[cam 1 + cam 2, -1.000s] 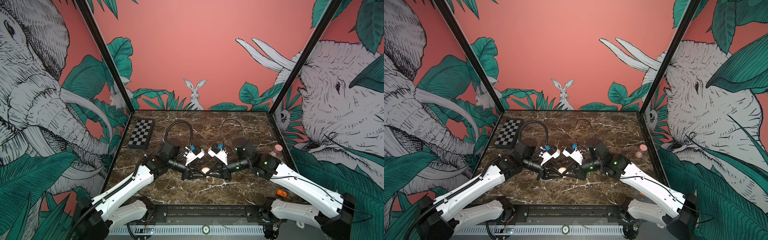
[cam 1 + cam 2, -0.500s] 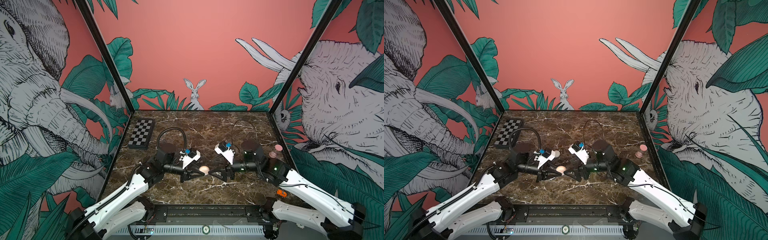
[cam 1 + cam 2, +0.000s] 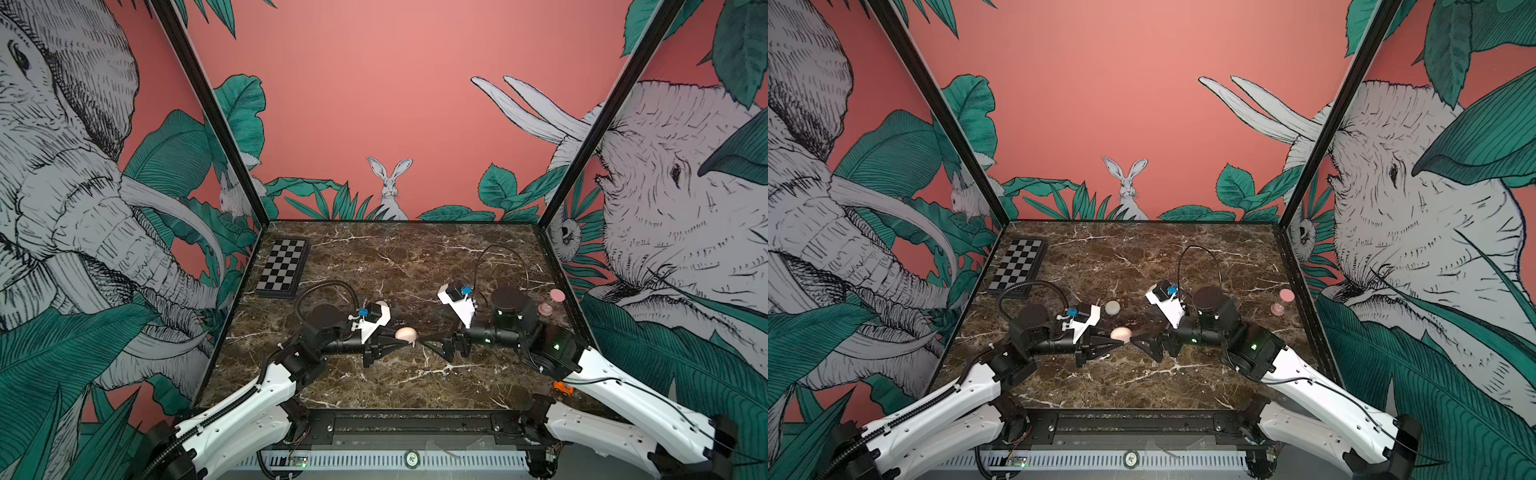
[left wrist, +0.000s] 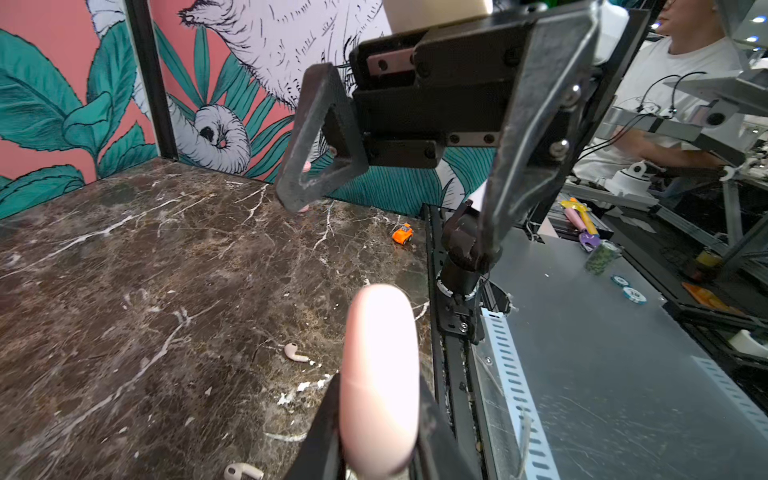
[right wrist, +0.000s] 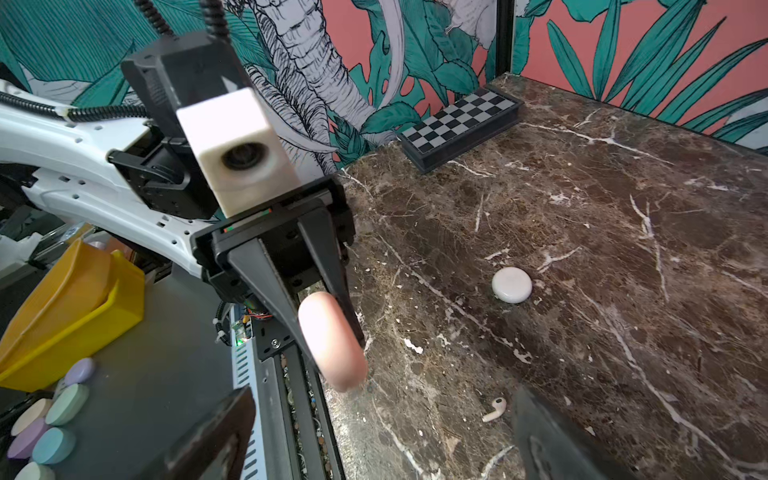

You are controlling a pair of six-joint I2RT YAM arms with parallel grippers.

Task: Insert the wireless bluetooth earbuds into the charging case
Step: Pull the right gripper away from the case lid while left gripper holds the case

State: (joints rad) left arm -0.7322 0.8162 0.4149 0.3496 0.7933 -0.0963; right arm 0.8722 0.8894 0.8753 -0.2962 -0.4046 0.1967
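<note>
My right hand point(image 3: 424, 340) just released, jaws wide, and drew back; left hand point(image 3: 395, 340) alone grips the charging case point(image 3: 406, 333). Both earbuds point(image 4: 296, 353) lie on the bench point(image 3: 374, 257), uninserted.

The case point(image 4: 380, 374) clamped in the left claw point(image 3: 409, 340) looks like smooth pale-pink plastic with a soft satin sheen. The claw's fingers point(image 4: 328, 415) are matt black plastic. Beneath the claw the tabletop point(image 4: 124, 270) is brown, white-veined marble, dully glossy and scuffed. The earbuds point(image 4: 296, 353) lying near the claw are smooth whitish plastic. Beside the claw, past the table edge, the plate point(image 4: 602, 374) is scratched brushed metal.
</note>
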